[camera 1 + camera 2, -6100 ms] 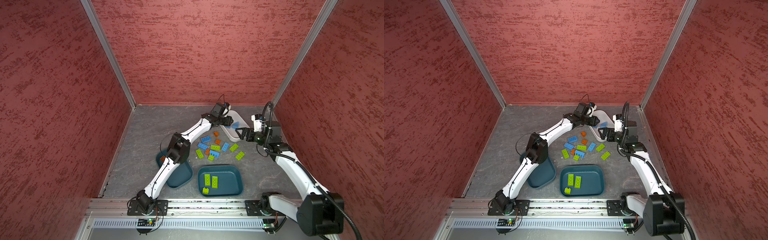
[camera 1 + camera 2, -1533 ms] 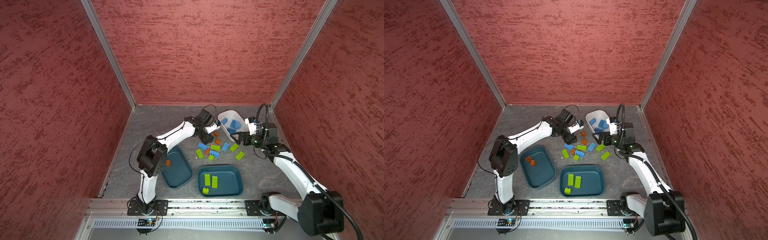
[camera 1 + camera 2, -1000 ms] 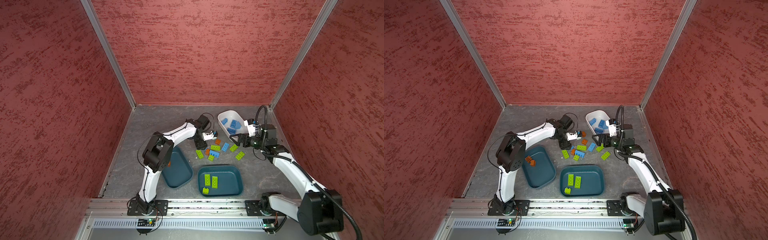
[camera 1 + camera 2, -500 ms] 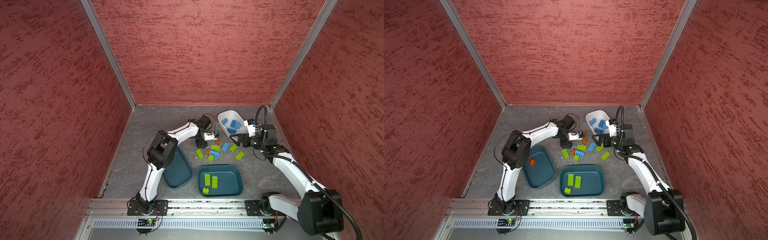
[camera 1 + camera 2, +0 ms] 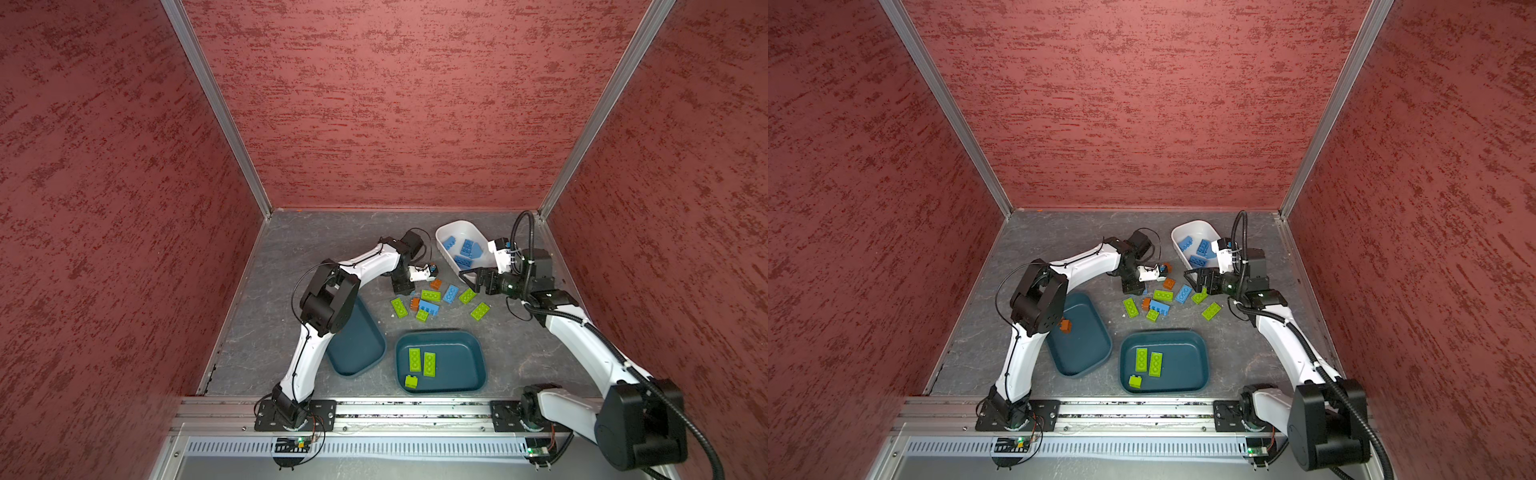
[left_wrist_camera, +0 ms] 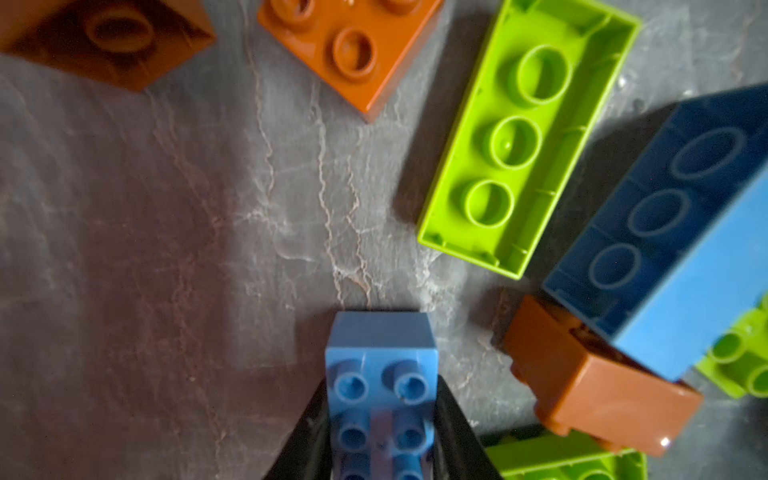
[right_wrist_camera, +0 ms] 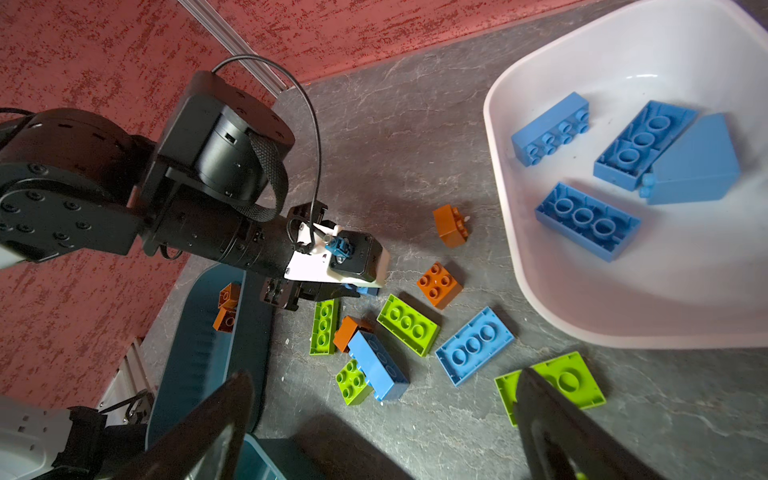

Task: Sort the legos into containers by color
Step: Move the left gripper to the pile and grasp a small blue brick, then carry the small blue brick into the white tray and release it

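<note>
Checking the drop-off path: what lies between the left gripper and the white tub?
A studs-up orange brick and a tipped orange brick, seen in the right wrist view.

- My left arm (image 5: 309,353) rises from its base, folds at the elbow and reaches forward toward the middle.
- My left pincer (image 6: 381,395) points steeply downward, its jaws pressed against both sides of a blue brick (image 6: 380,357).
- My right arm (image 5: 582,336) stretches forward, leaning inward.
- My right pincer (image 5: 470,281) hangs well above the table and tilted downward, jaws spread wide.

legos (image 6: 528,137): glossy smooth plastic | floor (image 6: 166,208): matt, veined, stone-like | walls (image 5: 395,104): rough, textured red
</note>
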You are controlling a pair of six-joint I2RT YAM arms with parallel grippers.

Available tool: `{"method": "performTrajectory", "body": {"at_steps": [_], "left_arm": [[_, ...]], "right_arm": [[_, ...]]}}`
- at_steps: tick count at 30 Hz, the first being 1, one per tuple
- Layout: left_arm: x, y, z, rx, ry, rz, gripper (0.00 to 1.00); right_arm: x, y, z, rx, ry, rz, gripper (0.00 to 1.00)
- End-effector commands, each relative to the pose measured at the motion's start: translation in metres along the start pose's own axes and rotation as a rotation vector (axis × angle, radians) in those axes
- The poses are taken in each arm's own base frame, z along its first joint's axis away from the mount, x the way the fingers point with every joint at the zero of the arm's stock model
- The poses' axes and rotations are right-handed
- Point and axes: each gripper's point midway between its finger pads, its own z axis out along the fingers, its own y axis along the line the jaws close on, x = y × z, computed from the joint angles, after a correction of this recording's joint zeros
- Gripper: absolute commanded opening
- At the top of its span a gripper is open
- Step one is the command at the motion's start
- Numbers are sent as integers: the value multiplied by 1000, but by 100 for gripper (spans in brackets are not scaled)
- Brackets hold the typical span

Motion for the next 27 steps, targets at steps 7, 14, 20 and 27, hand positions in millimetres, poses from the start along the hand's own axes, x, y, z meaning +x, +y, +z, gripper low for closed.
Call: {"method": "performTrajectory", "body": {"at_steps": [7,14,20,27], "left_arm": [[-26,11,-39,-17,-103,-92,31],[-70,31,-81,-48,-264,-212,32],[-122,52,-110,-51,-472,-336,33],[-178,74,-109,-34,-669,-385,33]], "right_arm": [[-6,0,-2,21,-19,-30,99],[-16,-6,-3,63,-52,-22,99],[-28,-14,-9,130,-104,-16,99],[-35,-15,-15,154,-132,-23,99]]}}
